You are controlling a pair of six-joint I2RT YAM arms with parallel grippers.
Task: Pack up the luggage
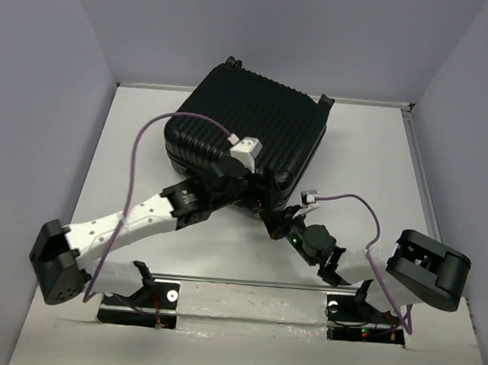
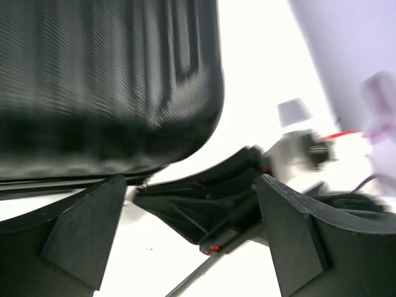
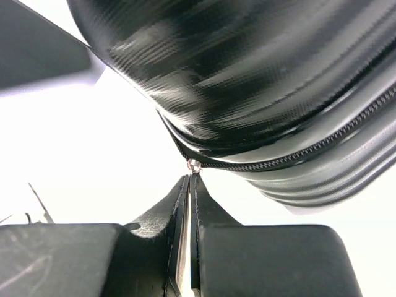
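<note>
The luggage is a black ribbed hard-shell suitcase lying closed at the back middle of the table. It also shows in the left wrist view and the right wrist view. My right gripper is shut on the silver zipper pull at the suitcase's near corner, where the zip line runs round the shell. In the top view the right gripper sits at that corner. My left gripper is open and empty just beside it, apart from the shell.
The white table is closed in by grey walls at the left, back and right. A metal rail with both arm bases runs along the near edge. Purple cables loop above the arms.
</note>
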